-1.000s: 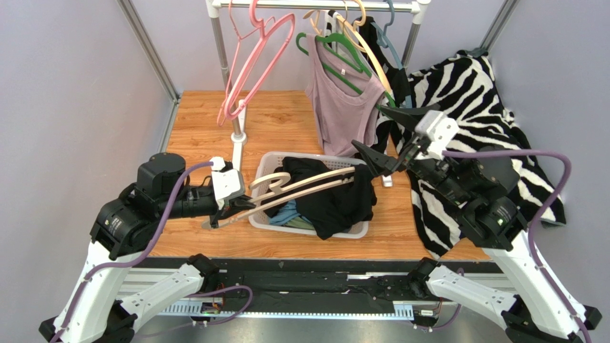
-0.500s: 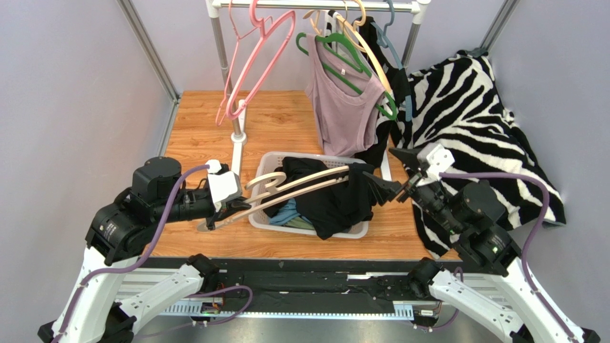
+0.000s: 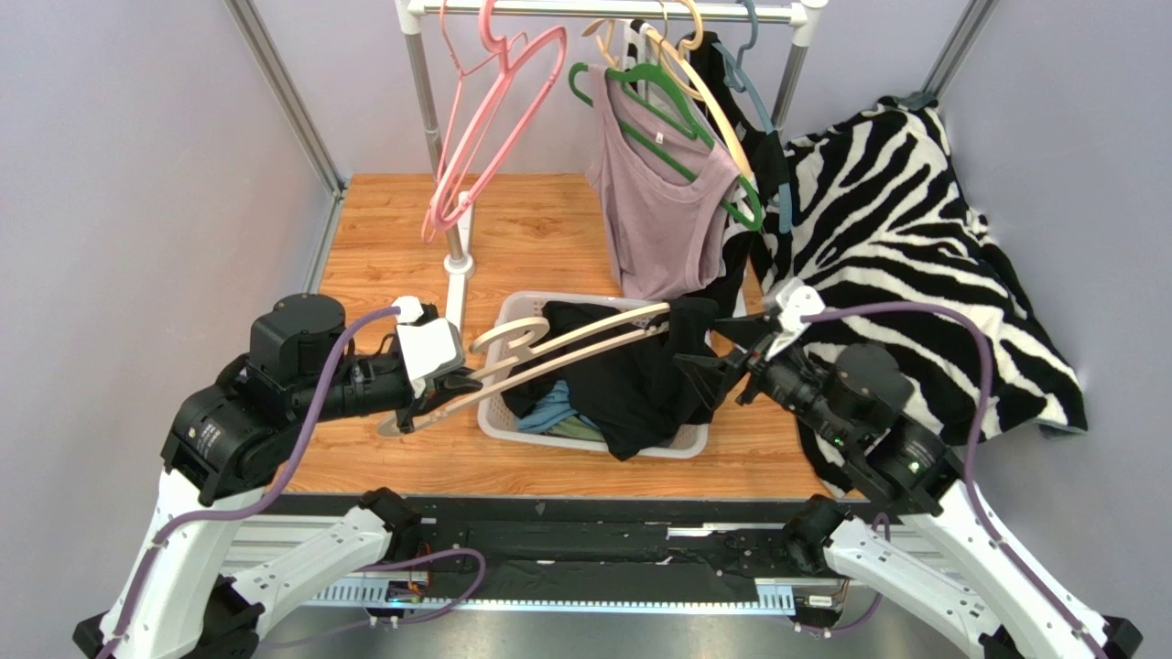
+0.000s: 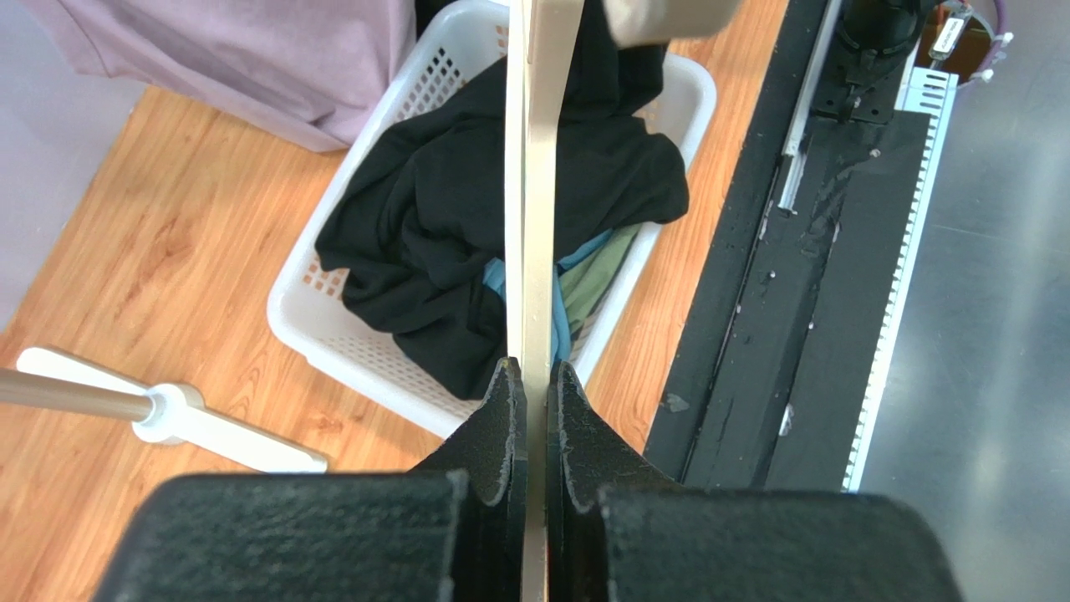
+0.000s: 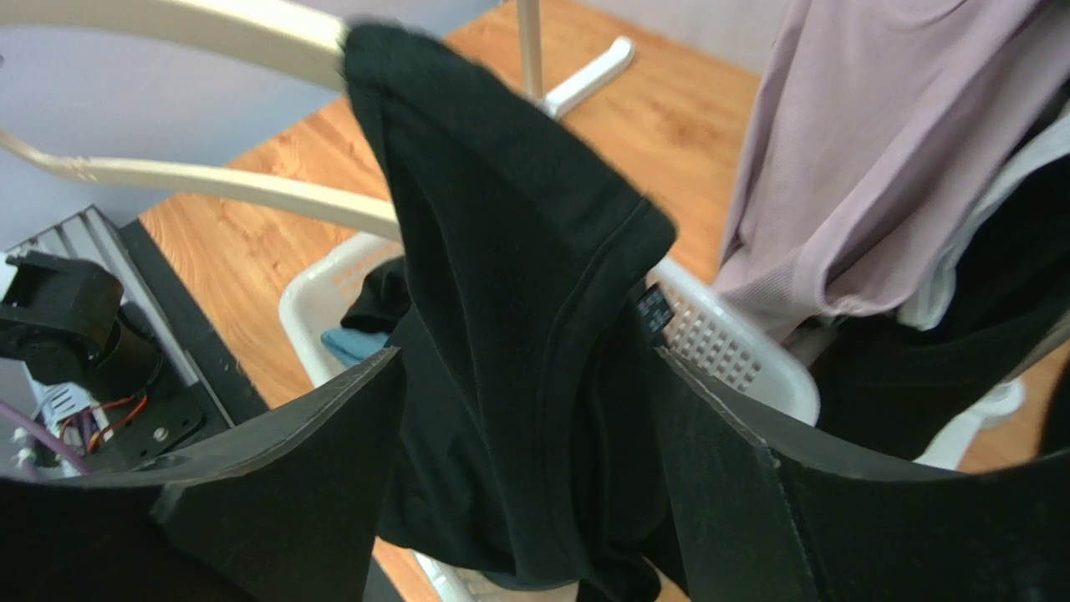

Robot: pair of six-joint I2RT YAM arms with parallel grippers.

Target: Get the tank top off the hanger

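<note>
Two grippers engaged. My left gripper is clamped tight on the near end of the cream hanger, holding it out over the white basket, which sits midway along the table's near edge. My right gripper is spread wide, one finger on either side of the black tank top, which drapes from the hanger's far arm down into the basket. Step in hand, by my judgement: taking hold. Next I should close on the cloth, then draw it off the hanger tip toward the right edge.
</note>
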